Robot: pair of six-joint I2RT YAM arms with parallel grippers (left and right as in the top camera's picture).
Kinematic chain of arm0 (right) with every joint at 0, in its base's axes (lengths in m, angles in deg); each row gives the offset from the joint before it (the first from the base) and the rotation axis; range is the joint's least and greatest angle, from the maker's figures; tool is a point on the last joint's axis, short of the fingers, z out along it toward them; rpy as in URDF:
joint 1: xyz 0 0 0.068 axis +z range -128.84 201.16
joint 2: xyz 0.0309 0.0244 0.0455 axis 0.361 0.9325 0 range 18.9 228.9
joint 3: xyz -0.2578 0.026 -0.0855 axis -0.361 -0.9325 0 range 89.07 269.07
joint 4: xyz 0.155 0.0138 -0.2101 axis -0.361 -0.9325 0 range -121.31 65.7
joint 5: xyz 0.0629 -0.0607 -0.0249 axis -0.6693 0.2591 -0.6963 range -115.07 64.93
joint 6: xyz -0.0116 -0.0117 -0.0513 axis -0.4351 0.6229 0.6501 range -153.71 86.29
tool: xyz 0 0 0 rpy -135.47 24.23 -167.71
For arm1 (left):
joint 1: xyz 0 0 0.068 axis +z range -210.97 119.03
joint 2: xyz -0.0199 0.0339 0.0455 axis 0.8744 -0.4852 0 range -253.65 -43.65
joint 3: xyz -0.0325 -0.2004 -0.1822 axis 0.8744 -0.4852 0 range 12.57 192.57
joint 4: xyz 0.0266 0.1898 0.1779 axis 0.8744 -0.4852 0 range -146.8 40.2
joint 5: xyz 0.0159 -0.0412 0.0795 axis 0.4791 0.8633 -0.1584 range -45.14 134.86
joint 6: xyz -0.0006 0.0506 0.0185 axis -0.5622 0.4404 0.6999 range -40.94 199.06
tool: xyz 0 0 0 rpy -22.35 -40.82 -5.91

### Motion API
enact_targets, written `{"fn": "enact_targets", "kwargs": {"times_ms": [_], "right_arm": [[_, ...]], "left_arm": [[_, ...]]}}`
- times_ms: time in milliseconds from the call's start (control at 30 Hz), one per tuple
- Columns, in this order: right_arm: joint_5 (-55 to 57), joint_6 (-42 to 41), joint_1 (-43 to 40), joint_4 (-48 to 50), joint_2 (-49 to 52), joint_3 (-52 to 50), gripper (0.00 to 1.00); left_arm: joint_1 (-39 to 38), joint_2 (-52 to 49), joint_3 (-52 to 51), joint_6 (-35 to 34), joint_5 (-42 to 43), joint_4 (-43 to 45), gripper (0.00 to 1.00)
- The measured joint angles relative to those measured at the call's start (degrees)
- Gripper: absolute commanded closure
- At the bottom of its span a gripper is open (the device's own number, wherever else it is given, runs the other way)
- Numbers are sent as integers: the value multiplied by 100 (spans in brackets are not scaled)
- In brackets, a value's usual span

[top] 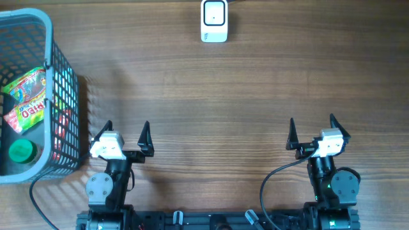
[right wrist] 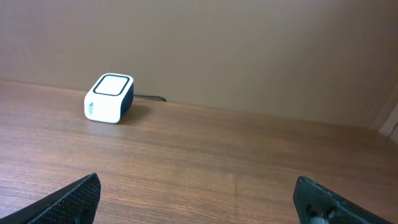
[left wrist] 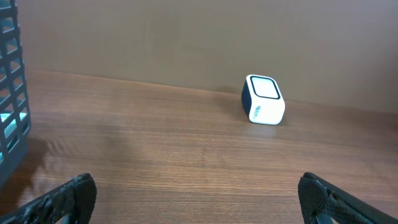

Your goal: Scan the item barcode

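Observation:
A white barcode scanner (top: pixel 214 20) with a dark side stands at the far middle of the wooden table; it also shows in the left wrist view as scanner (left wrist: pixel 264 100) and in the right wrist view as scanner (right wrist: pixel 109 98). A colourful snack packet (top: pixel 27 96) and a green-capped item (top: pixel 22 152) lie in the grey basket (top: pixel 64 76) at the left. My left gripper (top: pixel 126 133) hangs open near the front edge, beside the basket, nothing between its fingers (left wrist: pixel 74 193). My right gripper (top: pixel 313 130) is open and empty at the front right.
The basket wall (left wrist: pixel 9 93) rises at the left edge of the left wrist view. A black cable (top: pixel 281 176) loops by the right arm's base. A plain brown wall stands behind the table.

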Motion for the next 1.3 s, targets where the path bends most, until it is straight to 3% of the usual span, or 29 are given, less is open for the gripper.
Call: {"fn": "enact_targets", "kwargs": {"times_ms": [1300], "right_arm": [[2, 0, 0, 0, 0, 0, 0]], "left_arm": [[0, 0, 0, 0, -127, -2, 0]]}}
